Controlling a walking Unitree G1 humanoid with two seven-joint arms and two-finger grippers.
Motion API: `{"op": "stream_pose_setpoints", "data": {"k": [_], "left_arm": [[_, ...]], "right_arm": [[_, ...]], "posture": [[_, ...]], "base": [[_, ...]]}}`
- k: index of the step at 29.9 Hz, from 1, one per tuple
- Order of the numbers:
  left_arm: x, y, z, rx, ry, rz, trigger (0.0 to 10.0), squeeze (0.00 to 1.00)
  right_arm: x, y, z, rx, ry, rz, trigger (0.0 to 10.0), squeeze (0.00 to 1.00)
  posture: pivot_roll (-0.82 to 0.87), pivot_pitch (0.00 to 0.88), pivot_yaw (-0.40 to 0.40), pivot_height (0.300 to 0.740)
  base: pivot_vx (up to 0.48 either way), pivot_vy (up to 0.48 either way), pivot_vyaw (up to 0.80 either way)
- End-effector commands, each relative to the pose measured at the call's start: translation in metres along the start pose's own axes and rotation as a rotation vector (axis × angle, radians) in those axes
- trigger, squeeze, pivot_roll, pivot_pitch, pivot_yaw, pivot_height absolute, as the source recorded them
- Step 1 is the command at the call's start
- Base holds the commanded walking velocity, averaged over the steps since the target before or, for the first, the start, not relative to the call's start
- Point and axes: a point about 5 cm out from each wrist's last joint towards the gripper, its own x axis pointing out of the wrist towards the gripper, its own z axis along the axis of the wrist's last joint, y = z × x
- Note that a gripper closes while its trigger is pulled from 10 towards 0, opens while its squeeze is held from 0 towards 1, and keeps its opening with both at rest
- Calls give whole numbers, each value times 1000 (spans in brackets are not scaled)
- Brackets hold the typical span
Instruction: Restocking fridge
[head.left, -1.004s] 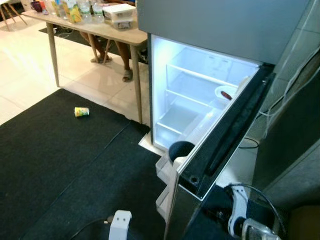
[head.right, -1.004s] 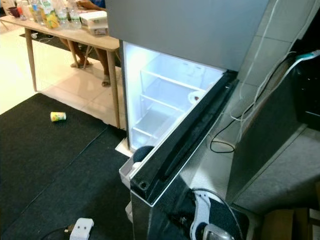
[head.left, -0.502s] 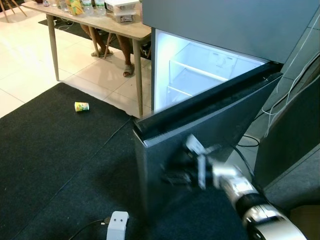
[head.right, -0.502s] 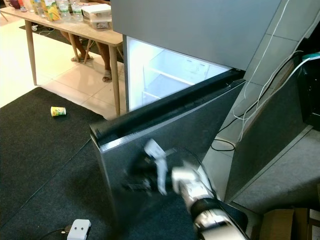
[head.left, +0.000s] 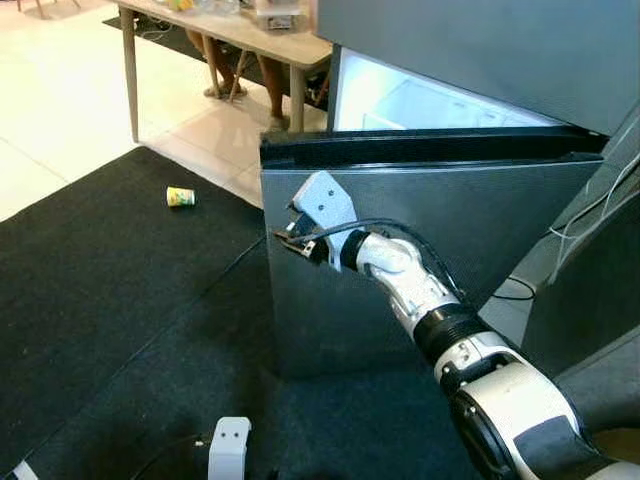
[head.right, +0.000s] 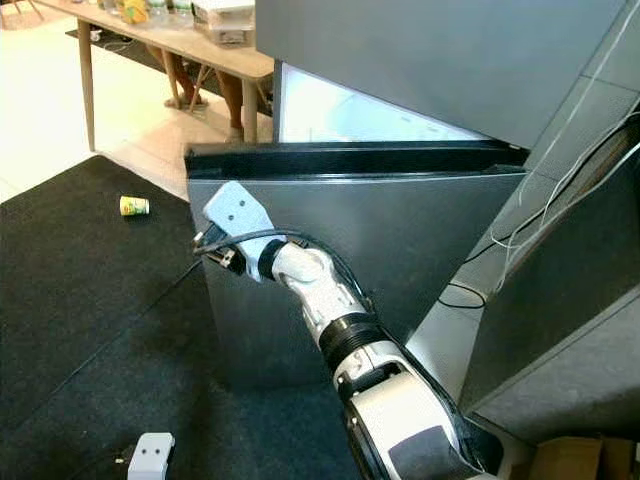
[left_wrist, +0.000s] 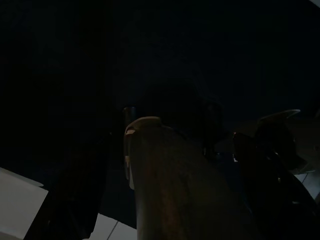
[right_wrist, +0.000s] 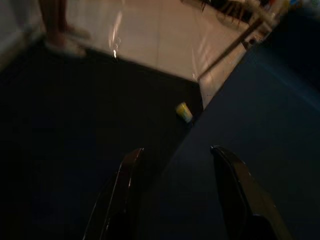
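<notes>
From my feed, the fridge door (head.left: 430, 260) is far more swung shut than a second ago, its grey outer face now turned toward me and hiding the shelves that were lit and exposed; just a sliver of bright interior shows above its top edge. My right arm has come up and reached forward, with the right gripper (head.left: 287, 240) at the door's free edge, fingers apart.

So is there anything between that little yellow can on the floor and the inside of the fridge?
Yes. The fridge door is swung mostly across the opening, with the right gripper at its outer edge. The yellow can lies on the black mat, so the door blocks the way to the lit shelves.
</notes>
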Motion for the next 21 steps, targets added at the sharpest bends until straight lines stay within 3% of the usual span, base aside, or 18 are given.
{"op": "stream_pose_setpoints", "data": {"k": [1,7,11,13,14,15,17,18,20,21], "left_arm": [[-4,-2,-20,-18,73,1,10000,0],[-5,2,-20,-7,74,7,10000,0],[-6,7,-19,-13,69,27,10000,0],[-6,8,-19,-12,70,37,10000,0],[-6,9,-18,-11,72,45,10000,0],[-6,9,-18,-11,72,45,10000,0],[-6,9,-18,-10,75,51,10000,0],[-6,9,-18,-10,75,51,10000,0],[-5,7,-17,-7,74,47,10000,0],[-5,7,-17,-7,74,47,10000,0]], "right_arm": [[-7,8,-20,-35,78,30,10000,0],[-17,10,-41,-122,172,61,10000,0],[-24,10,-57,-20,236,12,10000,0],[-29,16,-69,-13,287,25,10000,0],[-38,26,-85,1,361,40,10000,0],[-38,26,-85,1,361,40,10000,0],[-70,60,-133,66,575,96,10000,0],[-70,60,-133,66,575,96,10000,0],[-120,100,-178,207,796,111,10000,0],[-120,100,-178,207,796,111,10000,0]], "posture": [[19,121,-91,740],[23,113,-89,740],[33,108,-90,740],[40,100,-93,740],[40,100,-93,740],[40,100,-93,740],[41,88,-97,740],[41,88,-97,740],[47,81,-100,740],[47,81,-100,740]], "base": [[0,0,0],[0,0,0],[0,0,0],[0,0,0],[0,0,0],[0,0,0],[0,0,0],[0,0,0],[0,0,0],[0,0,0]]}}
